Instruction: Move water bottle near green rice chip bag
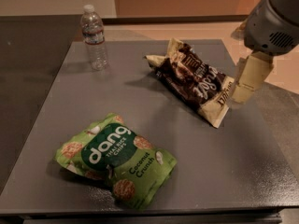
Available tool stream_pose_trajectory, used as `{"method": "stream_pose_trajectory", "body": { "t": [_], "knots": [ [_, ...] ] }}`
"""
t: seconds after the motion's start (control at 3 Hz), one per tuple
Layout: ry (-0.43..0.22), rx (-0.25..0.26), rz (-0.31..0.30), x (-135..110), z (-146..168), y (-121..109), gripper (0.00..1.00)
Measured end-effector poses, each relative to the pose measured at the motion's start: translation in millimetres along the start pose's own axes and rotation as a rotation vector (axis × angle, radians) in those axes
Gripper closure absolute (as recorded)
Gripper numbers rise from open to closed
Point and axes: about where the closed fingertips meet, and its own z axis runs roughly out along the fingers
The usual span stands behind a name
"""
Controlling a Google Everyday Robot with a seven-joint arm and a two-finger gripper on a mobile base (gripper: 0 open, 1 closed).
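Observation:
The water bottle (94,37) stands upright at the far left corner of the grey table (140,101); it is clear and ribbed, with a white cap and a pale label band. The green rice chip bag (117,160) lies flat near the front left, with white "dang" lettering. My gripper (243,91) hangs at the right edge of the table, beside the end of the brown bag, under the grey arm housing (273,22). It is far from the bottle and holds nothing that I can see.
A dark brown and cream snack bag (194,80) lies diagonally at the back right of the table, between the bottle and the gripper. The table's right edge borders a tan floor (280,85). A dark surface (28,69) lies to the left.

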Motion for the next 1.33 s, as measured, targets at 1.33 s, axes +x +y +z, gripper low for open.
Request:
{"method": "stream_pose_trajectory", "body": {
  "t": [1.33],
  "knots": [
    [-0.361, 0.05, 0.097, -157, 90, -127, 0.0]
  ]
}}
